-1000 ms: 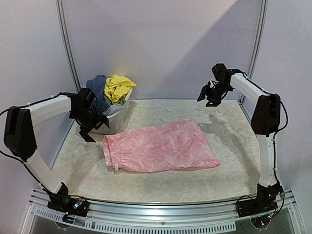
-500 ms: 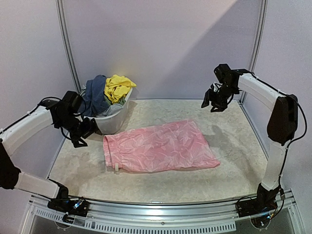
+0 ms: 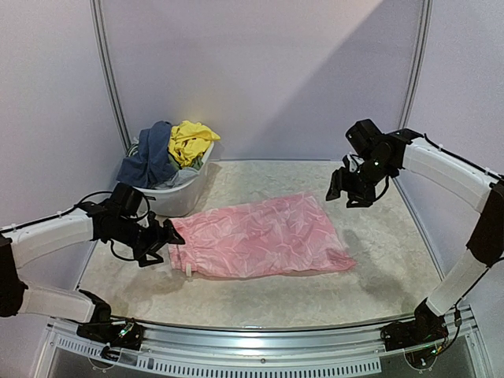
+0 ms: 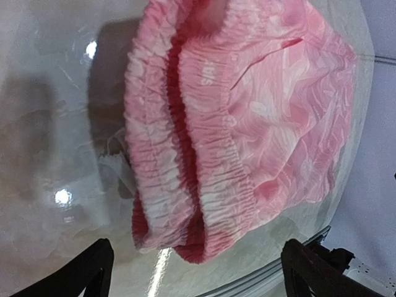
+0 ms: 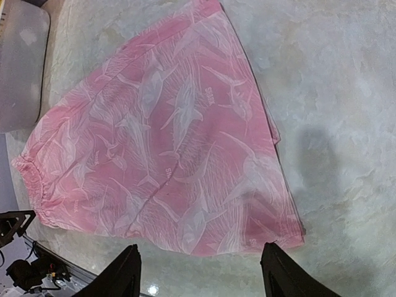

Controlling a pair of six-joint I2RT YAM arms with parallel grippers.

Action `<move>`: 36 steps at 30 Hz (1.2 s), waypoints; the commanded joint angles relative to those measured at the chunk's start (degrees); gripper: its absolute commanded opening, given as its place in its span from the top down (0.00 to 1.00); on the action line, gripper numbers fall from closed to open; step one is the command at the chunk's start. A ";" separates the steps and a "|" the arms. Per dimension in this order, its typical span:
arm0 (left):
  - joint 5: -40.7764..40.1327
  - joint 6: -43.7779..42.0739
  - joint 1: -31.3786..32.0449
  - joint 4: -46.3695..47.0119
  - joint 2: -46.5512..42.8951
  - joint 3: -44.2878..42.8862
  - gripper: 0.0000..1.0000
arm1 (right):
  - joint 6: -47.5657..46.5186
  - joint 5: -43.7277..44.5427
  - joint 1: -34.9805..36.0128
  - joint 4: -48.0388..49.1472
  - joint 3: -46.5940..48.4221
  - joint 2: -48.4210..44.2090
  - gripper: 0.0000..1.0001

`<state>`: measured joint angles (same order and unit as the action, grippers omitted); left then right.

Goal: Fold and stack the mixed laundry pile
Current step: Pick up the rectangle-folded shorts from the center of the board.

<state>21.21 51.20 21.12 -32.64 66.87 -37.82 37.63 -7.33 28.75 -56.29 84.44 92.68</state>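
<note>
A pale pink patterned piece (image 3: 256, 236) lies spread flat on the table. Its elastic waistband end (image 4: 185, 154) faces my left gripper (image 3: 161, 240), which is open, empty and low, just left of that edge. My right gripper (image 3: 348, 191) is open and empty, held above the table past the piece's far right corner; the piece fills its wrist view (image 5: 167, 142). The rest of the pile, a blue piece (image 3: 150, 153) and a yellow piece (image 3: 189, 140), sits heaped in the white tub (image 3: 183, 197) at the back left.
The marbled table (image 3: 378, 268) has bare surface to the right and in front of the pink piece. A metal rail (image 3: 252, 340) runs along the near edge. Purple walls close in the back and sides.
My left gripper has come down from beside the tub to the pink piece's left edge. My right gripper has moved nearer. The pink piece has not moved.
</note>
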 commanded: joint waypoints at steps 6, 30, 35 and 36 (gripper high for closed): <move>2.93 1.87 0.86 11.98 9.04 2.27 0.06 | 5.52 4.02 4.29 0.58 -7.19 -11.61 0.18; 2.74 5.25 5.01 18.97 18.88 1.10 0.78 | 9.44 7.02 5.75 -3.87 -11.50 -21.71 0.13; -0.32 3.10 5.51 8.39 13.53 -3.45 0.96 | 9.15 6.91 6.77 -2.57 -11.88 -21.35 0.17; -0.33 2.65 5.55 6.50 12.94 -4.55 0.99 | 9.18 6.69 7.16 -2.02 -11.99 -21.19 0.18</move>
<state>23.42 55.81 25.89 -16.99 83.37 -38.11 46.46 -1.52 34.46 -59.11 73.41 71.92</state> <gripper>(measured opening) 0.078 0.842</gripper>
